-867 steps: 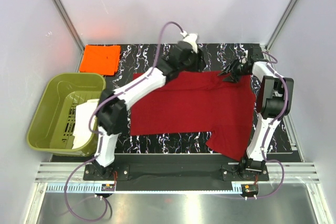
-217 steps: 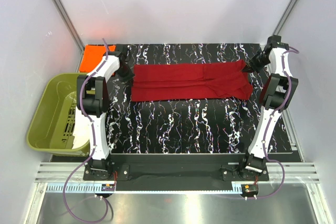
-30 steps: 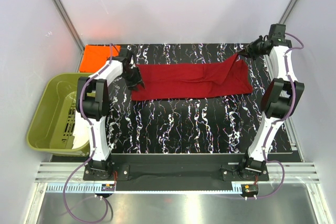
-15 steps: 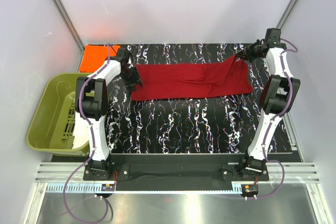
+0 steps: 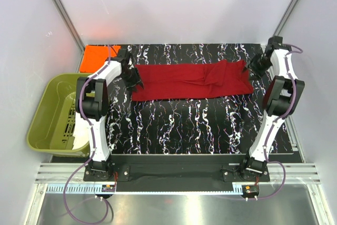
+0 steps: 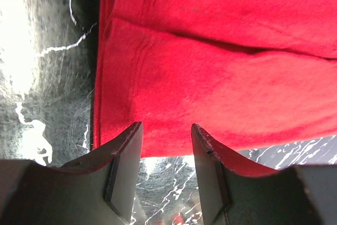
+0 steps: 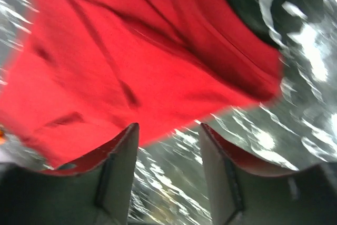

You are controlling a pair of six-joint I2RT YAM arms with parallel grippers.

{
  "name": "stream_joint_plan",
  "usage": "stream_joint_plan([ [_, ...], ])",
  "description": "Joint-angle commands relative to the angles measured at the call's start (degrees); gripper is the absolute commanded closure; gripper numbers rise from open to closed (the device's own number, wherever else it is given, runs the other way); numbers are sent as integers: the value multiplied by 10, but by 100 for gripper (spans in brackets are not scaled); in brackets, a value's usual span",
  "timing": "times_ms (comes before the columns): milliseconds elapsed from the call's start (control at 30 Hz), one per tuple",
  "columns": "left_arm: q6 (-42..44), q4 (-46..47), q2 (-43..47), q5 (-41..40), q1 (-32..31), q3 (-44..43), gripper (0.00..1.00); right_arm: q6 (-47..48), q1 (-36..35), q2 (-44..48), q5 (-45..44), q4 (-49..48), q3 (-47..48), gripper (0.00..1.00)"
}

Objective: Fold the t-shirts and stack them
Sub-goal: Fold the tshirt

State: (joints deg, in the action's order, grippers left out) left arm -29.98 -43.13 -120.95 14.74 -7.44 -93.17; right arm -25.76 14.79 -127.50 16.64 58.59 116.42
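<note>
Crimson t-shirt [image 5: 189, 80] flat — ends beside both jaws, parted

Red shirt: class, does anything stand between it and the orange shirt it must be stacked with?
Only the left arm: it crosses the table between the red shirt and the orange shirt, its open jaws over the red shirt's left end. No loose thing lies there.
</note>
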Motion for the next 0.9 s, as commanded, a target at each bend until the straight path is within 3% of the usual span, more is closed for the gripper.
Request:
stream_joint_plan([
  [0,-3,9,29,15,1,15,54,94,3,52,-39,10,-55,45],
  [400,-1,10,28,23,1,33,55,156,3,3,-55,-21,-43,43],
  [567,-3,11,23,34,1,34,55,151,3,-9,-21,-53,-55,49],
  [867,-5,15,18,37,1,33,57,171,3,-26,-43,-58,-61,52],
])
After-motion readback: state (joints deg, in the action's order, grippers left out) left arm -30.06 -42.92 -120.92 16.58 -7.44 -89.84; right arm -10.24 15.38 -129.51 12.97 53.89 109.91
